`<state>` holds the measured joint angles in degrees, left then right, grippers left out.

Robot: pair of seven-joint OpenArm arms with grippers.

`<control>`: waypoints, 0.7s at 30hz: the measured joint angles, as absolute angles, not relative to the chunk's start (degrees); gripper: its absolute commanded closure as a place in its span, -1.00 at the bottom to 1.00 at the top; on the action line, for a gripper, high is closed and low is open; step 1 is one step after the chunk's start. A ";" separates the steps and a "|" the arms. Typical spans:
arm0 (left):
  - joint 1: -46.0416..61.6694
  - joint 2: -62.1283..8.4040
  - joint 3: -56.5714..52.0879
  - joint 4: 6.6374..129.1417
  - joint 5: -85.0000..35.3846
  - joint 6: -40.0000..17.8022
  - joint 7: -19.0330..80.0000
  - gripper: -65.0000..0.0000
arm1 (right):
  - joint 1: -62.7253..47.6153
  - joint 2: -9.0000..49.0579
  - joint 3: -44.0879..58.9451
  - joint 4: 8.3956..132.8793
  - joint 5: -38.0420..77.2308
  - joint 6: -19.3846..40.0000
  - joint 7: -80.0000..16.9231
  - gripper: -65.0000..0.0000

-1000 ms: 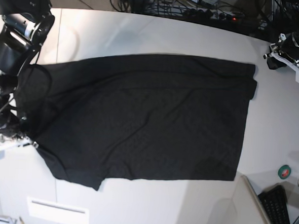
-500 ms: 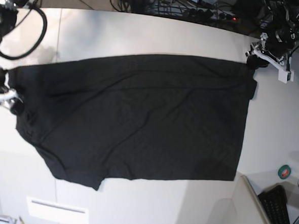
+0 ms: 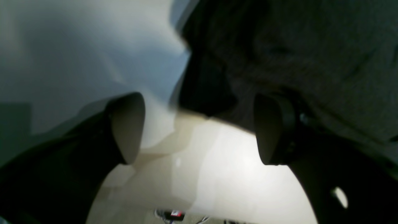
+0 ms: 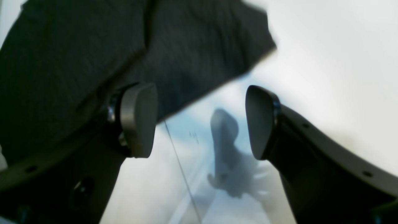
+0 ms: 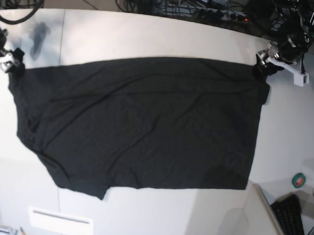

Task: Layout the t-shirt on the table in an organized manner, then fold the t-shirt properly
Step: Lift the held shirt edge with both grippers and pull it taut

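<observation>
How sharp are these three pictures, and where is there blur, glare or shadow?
Base view: sharp and evenly lit, the black t-shirt shows little detail, edges bend slightly. Left wrist view: soft and dim, with a bright glare patch on the table. Right wrist view: cloth edge blurred, and a grey gripper shadow falls on the tabletop.

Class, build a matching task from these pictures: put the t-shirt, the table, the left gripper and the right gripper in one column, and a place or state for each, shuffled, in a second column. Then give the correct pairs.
Column one:
1. t-shirt
2. table
3. left gripper
4. right gripper

Column two:
A. white, under everything
B. open, at the cloth's far corner on the base view's right
C. black, spread flat
D. open, at the cloth's far corner on the base view's left

Pairs: 1-C, 2-A, 3-B, 4-D
</observation>
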<state>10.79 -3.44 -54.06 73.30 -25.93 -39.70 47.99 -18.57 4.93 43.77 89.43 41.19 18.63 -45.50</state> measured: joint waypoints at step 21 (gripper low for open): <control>7.33 -3.64 -54.02 66.19 -26.61 -40.38 47.57 1.00 | -6.37 7.31 51.11 63.57 40.53 27.99 -45.08 -0.28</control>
